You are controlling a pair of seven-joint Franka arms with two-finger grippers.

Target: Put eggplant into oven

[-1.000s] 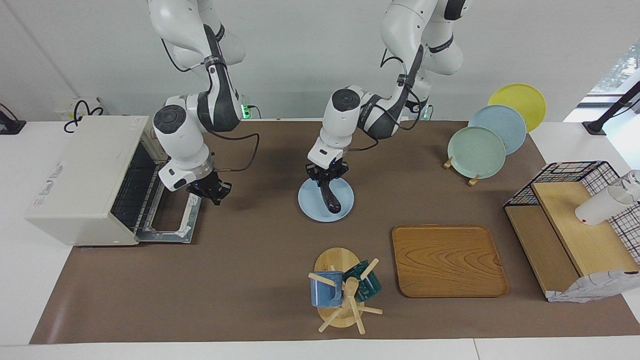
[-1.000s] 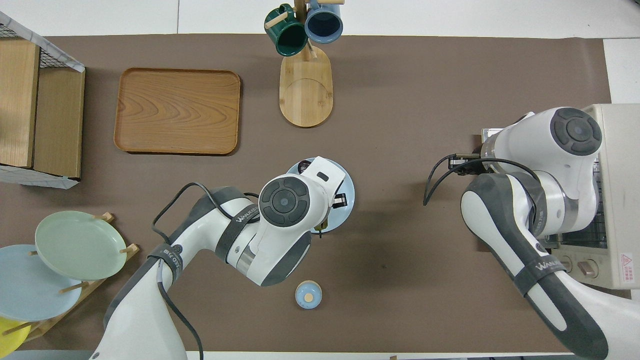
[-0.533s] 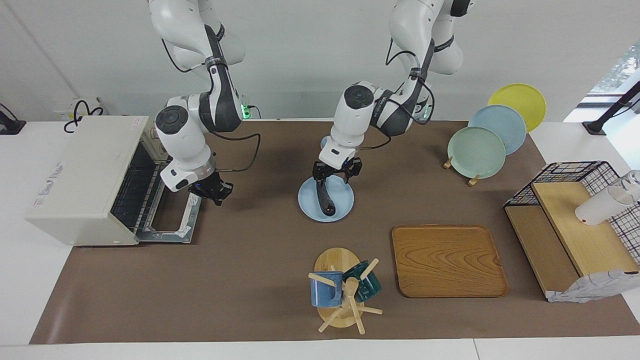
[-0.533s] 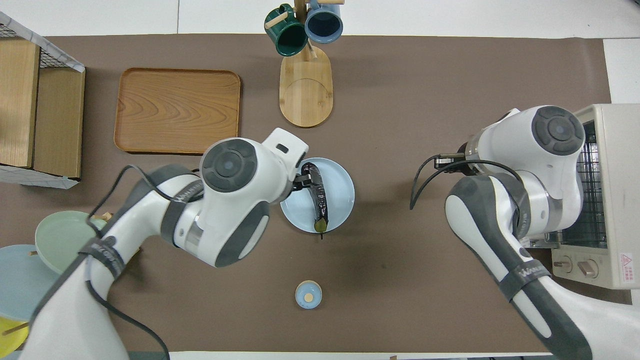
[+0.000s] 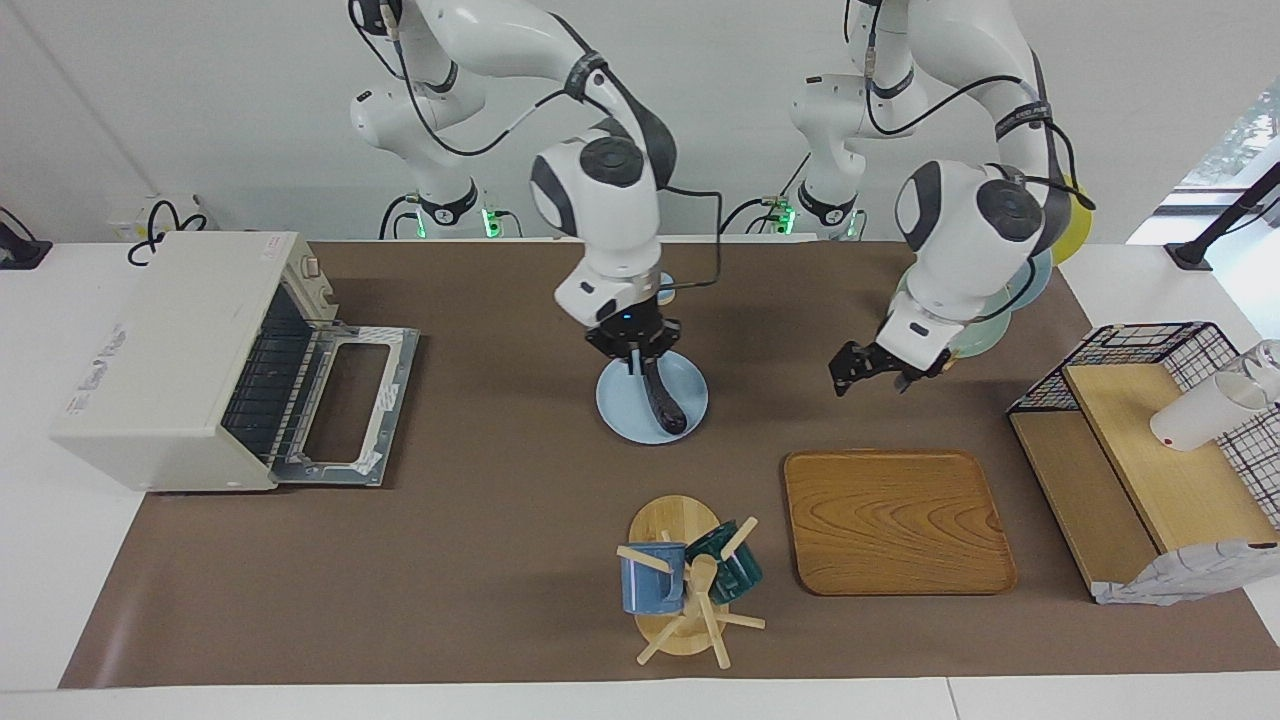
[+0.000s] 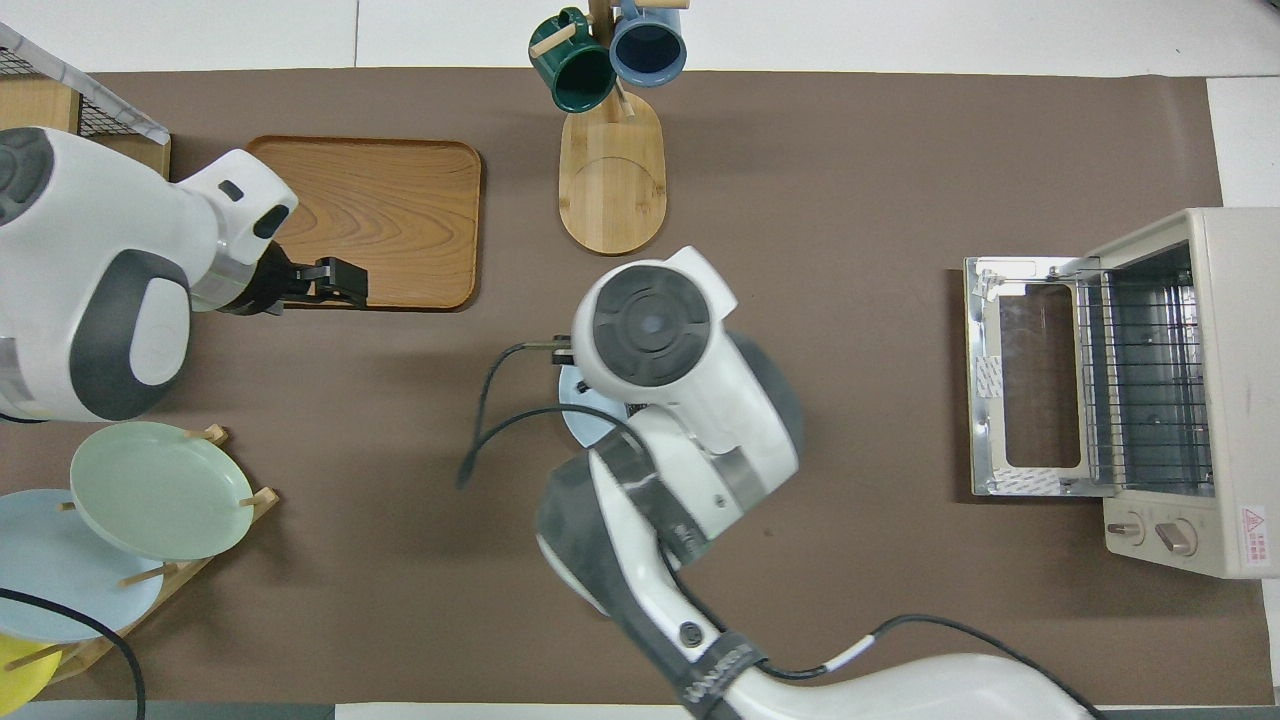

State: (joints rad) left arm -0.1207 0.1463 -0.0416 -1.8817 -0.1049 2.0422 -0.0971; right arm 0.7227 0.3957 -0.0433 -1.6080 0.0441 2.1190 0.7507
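Note:
The dark purple eggplant (image 5: 662, 397) lies on the light blue plate (image 5: 622, 408) in the middle of the mat. My right gripper (image 5: 634, 352) is in the air above the eggplant's end nearer the robots. In the overhead view the right arm hides the eggplant, and only a sliver of the plate (image 6: 578, 420) shows. The white oven (image 5: 165, 350) stands at the right arm's end with its door (image 5: 350, 405) dropped open and the rack showing; it also shows in the overhead view (image 6: 1215, 300). My left gripper (image 5: 873, 372) is open and empty, in the air over the wooden tray's edge nearer the robots.
A wooden tray (image 5: 895, 520) and a mug tree (image 5: 685, 585) with two mugs lie farther from the robots than the plate. A rack of plates (image 5: 955, 300) and a wire shelf (image 5: 1140, 450) stand toward the left arm's end.
The left gripper let go of the eggplant and swung away toward its own end. The right gripper left the oven door and came over to the eggplant.

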